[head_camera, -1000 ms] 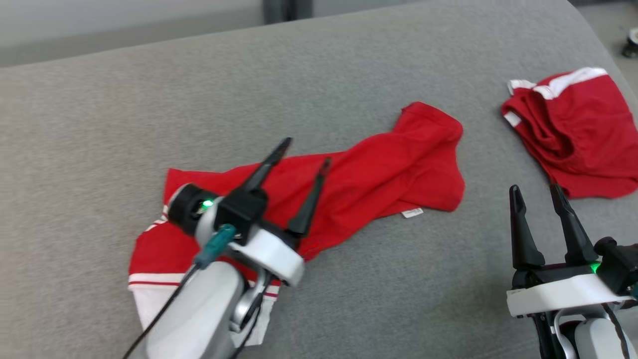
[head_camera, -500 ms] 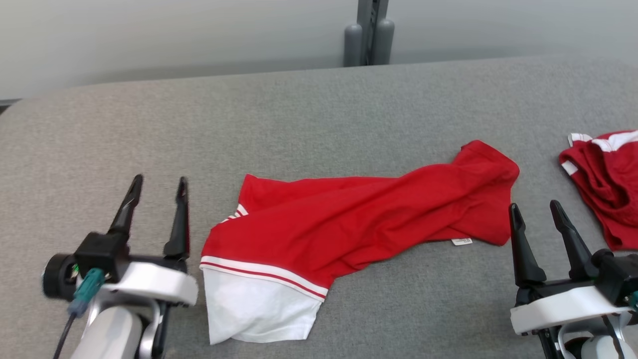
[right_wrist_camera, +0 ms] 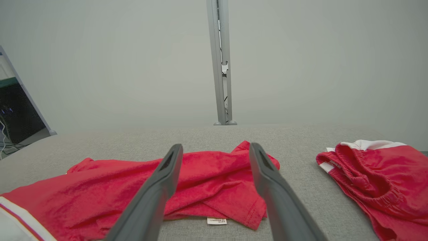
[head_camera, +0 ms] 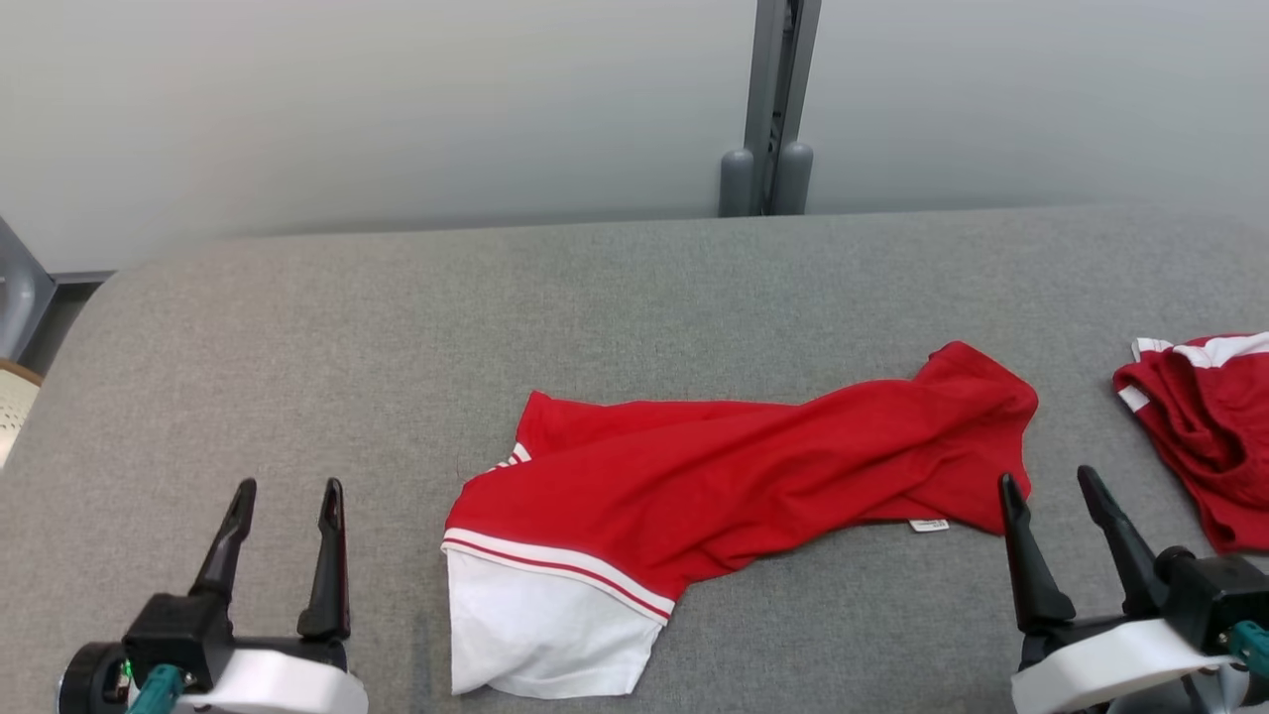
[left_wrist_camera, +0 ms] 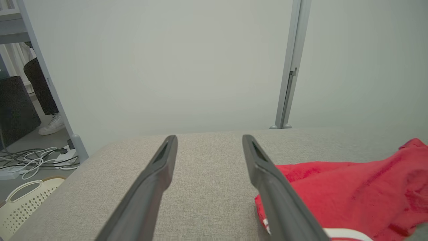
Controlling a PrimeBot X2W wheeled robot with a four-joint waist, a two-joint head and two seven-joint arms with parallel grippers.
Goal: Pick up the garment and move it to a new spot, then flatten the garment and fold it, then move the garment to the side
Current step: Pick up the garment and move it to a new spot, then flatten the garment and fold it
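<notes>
Loosely, garment (head_camera: 753,461) on grey surface (head_camera: 397,327)

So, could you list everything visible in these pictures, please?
garment: one, red with a white end, crumpled at the table's middle
label: one, white, at its near hem
second garment: one, red with white trim, table's right edge
table: one, grey, under both
post: one, grey, behind the table
basket: one, cream, floor at left
cables: several, white and dark, floor at left
shoe: one, white, a person's, floor far left
left gripper: one, dark, open, left of the garment
right gripper: one, dark, open, by the garment's right end
</notes>
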